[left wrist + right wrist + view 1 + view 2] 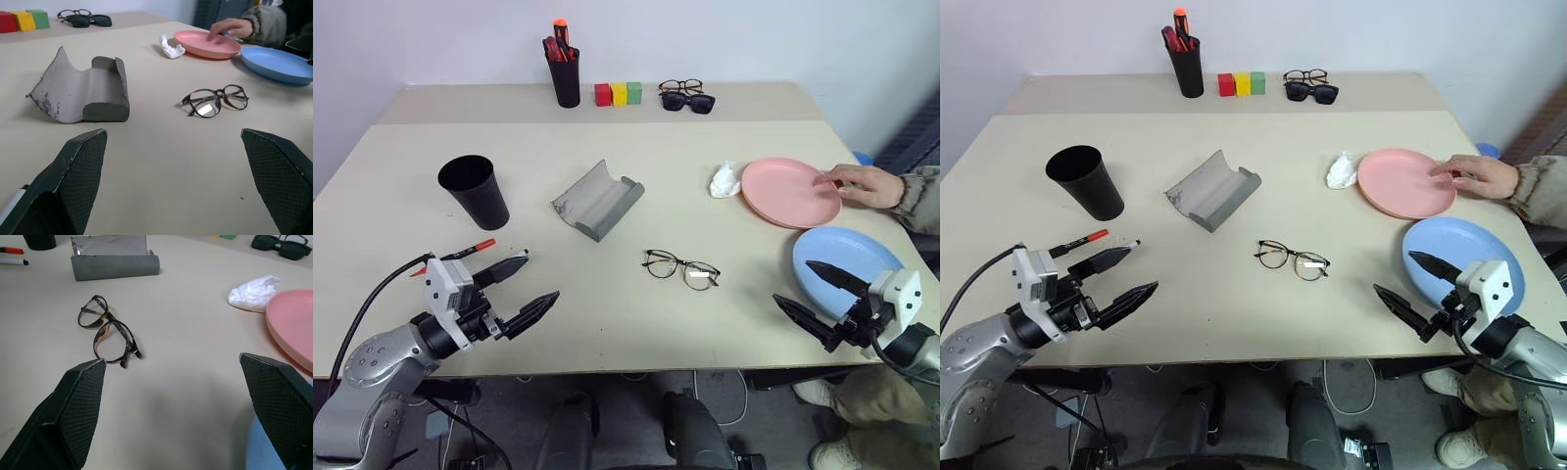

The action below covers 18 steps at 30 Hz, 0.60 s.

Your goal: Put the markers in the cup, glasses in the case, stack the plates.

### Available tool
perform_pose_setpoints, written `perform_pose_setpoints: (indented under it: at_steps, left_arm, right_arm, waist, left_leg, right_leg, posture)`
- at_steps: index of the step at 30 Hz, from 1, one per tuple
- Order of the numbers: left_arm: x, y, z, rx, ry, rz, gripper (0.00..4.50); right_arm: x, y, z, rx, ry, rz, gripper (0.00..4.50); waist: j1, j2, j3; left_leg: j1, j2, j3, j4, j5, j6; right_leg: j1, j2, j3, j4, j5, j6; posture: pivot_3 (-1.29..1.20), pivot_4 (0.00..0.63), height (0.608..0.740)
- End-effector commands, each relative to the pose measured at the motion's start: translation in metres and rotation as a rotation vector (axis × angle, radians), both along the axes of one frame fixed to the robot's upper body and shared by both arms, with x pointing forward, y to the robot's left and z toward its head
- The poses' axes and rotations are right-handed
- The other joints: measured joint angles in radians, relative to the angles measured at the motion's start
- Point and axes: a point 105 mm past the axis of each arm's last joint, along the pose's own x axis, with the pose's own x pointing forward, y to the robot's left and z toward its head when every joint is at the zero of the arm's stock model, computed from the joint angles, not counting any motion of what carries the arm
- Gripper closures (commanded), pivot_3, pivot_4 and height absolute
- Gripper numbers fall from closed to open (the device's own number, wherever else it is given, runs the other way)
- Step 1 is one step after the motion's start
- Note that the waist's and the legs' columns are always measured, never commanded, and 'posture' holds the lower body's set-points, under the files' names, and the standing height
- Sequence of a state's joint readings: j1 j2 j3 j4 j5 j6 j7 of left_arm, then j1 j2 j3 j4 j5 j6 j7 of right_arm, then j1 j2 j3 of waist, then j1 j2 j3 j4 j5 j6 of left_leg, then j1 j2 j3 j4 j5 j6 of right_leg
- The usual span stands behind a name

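Both grippers, left [525, 284] and right [812, 291], hover spread wide and empty. The wire-framed glasses [681, 268] lie mid-table between them, near the open grey case [597, 200] (lid up).

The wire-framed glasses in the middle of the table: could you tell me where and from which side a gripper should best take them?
The glasses lie folded and flat on the table, lenses side by side. I would pinch the thin bridge between the lenses from straight above, fingers across the frame, probably with the open right gripper, which is nearer.
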State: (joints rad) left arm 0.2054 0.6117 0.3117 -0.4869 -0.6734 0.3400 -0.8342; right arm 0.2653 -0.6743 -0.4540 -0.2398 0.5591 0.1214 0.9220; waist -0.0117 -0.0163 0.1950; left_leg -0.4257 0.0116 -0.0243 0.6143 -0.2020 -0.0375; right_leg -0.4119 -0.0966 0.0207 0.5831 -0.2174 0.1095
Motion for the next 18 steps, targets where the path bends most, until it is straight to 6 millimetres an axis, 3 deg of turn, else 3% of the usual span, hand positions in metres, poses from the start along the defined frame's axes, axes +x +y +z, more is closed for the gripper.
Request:
perform_pose_setpoints:
  at_steps: [1, 18]
  left_arm:
    - [-0.001, -0.002, 0.015, 0.008, -0.033, -0.006, 0.00]
    - [0.007, -0.009, 0.027, -0.003, -0.049, 0.024, 0.00]
  right_arm:
    - [-0.002, -0.005, 0.007, -0.011, -0.043, -0.014, 0.06]
    - [0.008, 0.006, 0.015, -0.015, -0.060, -0.003, 0.06]
  waist:
    - [0.000, 0.000, 0.000]
    - [0.000, 0.000, 0.000]
  left_leg:
    - [0.000, 0.000, 0.000, 0.000, 0.000, 0.000]
    - [0.001, 0.000, 0.001, 0.001, 0.002, 0.003]
  right_leg:
    - [0.000, 0.000, 0.000, 0.000, 0.000, 0.000]
    - [0.000, 0.000, 0.000, 0.003, 0.000, 0.000]
  posture:
    - [0.00, 0.150, 0.740]
    - [0.00, 0.150, 0.740]
